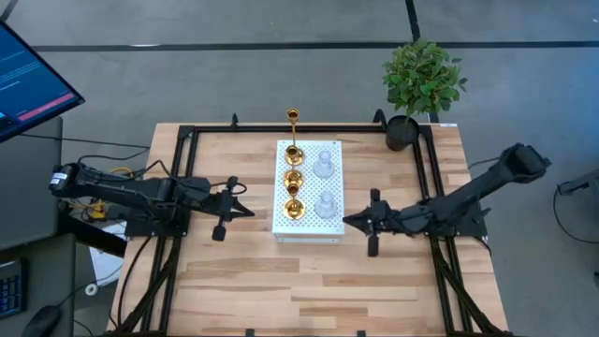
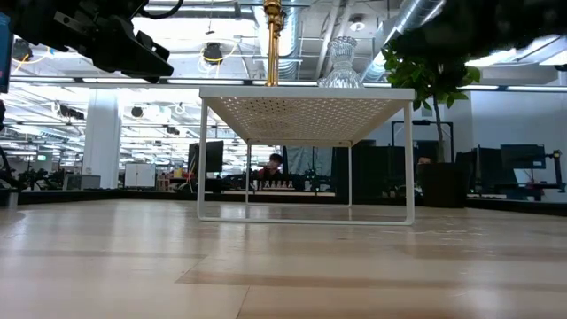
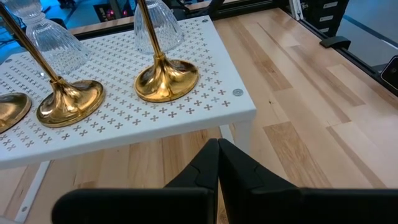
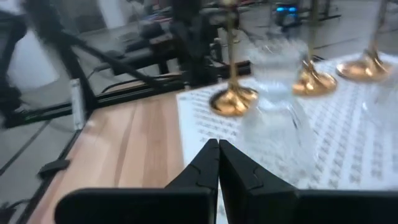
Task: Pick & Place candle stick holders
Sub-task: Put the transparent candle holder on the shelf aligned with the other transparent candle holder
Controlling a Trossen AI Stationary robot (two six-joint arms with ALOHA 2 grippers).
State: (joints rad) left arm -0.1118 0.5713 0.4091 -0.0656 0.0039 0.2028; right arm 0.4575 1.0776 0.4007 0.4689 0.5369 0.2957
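A white perforated metal stand (image 1: 309,227) with thin legs sat in the centre of the frame on the light wooden surface (image 1: 281,290), seen from above. Three shiny gold candle stick holders (image 1: 293,180) with round bases stood in a column down its left half, the tall thin stem of the top one reaching past the stand's top edge. Two short clear glass holders (image 1: 325,166) stood in a column on the stand's right half.

The left hand (image 1: 245,210) hung just left of the stand's lower left part, not touching it; in its wrist view the dark fingers (image 3: 211,168) were pressed together. The right hand (image 1: 348,221) hung just right of the stand's lower right corner, its fingers (image 4: 214,165) likewise pressed together, holding nothing.

A black pot with a green leafy plant (image 1: 421,84) stood at the upper right corner of the surface
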